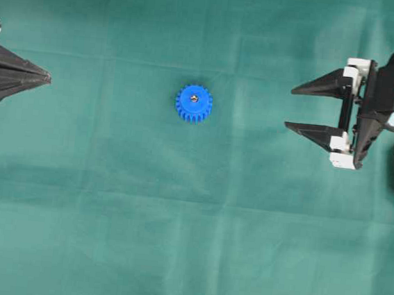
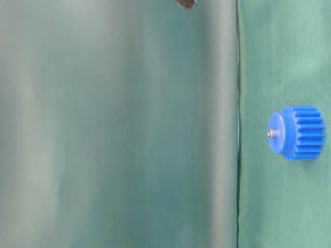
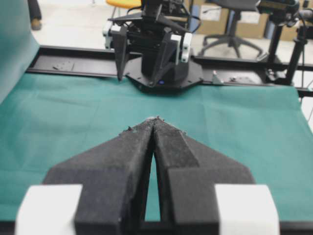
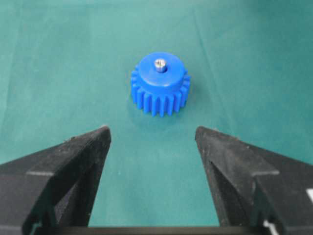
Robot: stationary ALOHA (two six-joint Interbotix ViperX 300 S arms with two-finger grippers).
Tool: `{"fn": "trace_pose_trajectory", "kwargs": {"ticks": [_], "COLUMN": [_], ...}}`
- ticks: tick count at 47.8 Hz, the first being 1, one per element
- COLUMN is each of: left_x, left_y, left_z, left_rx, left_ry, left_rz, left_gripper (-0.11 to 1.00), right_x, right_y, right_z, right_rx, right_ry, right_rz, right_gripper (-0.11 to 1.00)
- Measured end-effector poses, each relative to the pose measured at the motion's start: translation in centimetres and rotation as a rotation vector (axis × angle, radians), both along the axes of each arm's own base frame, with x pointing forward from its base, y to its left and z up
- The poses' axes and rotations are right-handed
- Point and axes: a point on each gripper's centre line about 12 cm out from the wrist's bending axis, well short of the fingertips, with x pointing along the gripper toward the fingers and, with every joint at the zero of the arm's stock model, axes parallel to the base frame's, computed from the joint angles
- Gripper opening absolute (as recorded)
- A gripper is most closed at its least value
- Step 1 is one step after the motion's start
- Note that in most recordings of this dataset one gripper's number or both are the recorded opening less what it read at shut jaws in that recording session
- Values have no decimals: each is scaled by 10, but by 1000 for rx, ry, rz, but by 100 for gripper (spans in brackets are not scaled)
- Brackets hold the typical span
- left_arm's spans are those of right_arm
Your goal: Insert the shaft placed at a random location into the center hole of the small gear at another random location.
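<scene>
Overhead: my right gripper (image 1: 289,107) sits spread and empty at the right edge, my left gripper (image 1: 47,77) pressed together at the left. Mid-frame, the small gear (image 1: 193,104) holds the shaft (image 1: 194,98) in its center hole, so I judge it best to stay clear.

Left wrist view: green cloth (image 3: 58,112), office chairs (image 3: 230,19) beyond.

Matt blue plastic small gear (image 4: 160,84), shiny metal shaft (image 4: 160,63); matt green cloth (image 1: 106,215); rough black foam-like left hand (image 3: 155,120) fingers
</scene>
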Motion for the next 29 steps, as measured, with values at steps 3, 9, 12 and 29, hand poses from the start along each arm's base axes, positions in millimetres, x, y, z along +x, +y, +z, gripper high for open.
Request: {"fn": "trace_pose_trajectory", "kwargs": {"ticks": [3,9,12,29], "left_x": [0,0,0,0], "left_y": [0,0,0,0], "left_z": [-1,-1,-1,-2], "left_rx": [0,0,-2,-2], "left_ry": [2,2,1,5], "left_rz": [2,2,1,1], "left_gripper": [-1,-1,-1,-1], "right_x": [-1,-2,-2,-1], "right_y": [1,1,1,1], "right_z": [2,2,2,2], "right_rx": [-1,-1,-1,-1], "right_ry": [-8,-9,-9,-9], "right_rz": [2,2,3,5], "right_gripper": [74,74,74,74]}}
